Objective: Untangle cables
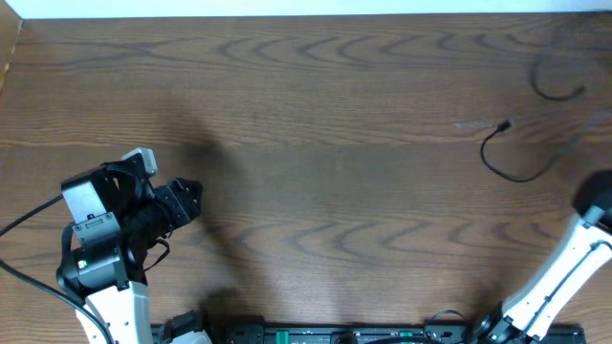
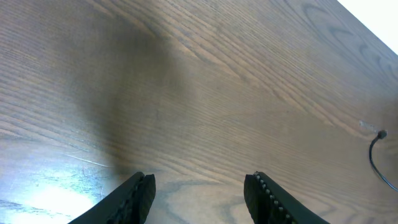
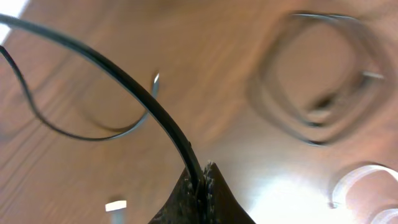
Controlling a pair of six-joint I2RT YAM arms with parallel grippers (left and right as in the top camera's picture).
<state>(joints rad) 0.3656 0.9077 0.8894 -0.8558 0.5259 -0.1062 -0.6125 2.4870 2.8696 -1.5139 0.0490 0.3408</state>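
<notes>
Wood-grain table (image 1: 306, 86) fills all three views, bare apart from the cables, which lie at its far right, well apart from the left gripper (image 2: 200, 198). That one hangs high over bare wood at the left, jaws parted with nothing between them. Opposite, the right gripper (image 3: 203, 177) is clenched on a thin black cord (image 3: 124, 78), which comes out of the fingertips and arcs away to the upper left of its wrist view.

These cords look light, limp and thin. I judge they will slide and drag their neighbours rather than resist, and a light pinch at the fingertips should be enough. Each plug (image 1: 504, 125) is probably the stiffest bit and the likeliest to snag in a turn. Taking hold just behind one and drawing it out along the table seems safest, since a hard yank could tighten a knot.

Overhead gives the layout: a loose cord (image 1: 521, 179) curled on the table, and a blurred loop (image 1: 559, 96) nearer the far edge. The right fingers are cut off by the frame there. Only the right wrist view shows the grip, plus a smeared coil (image 3: 314, 142) of several turns, too blurred to tell colour or knots. Left wrist view catches just the loose cord's plug end at its right margin
</notes>
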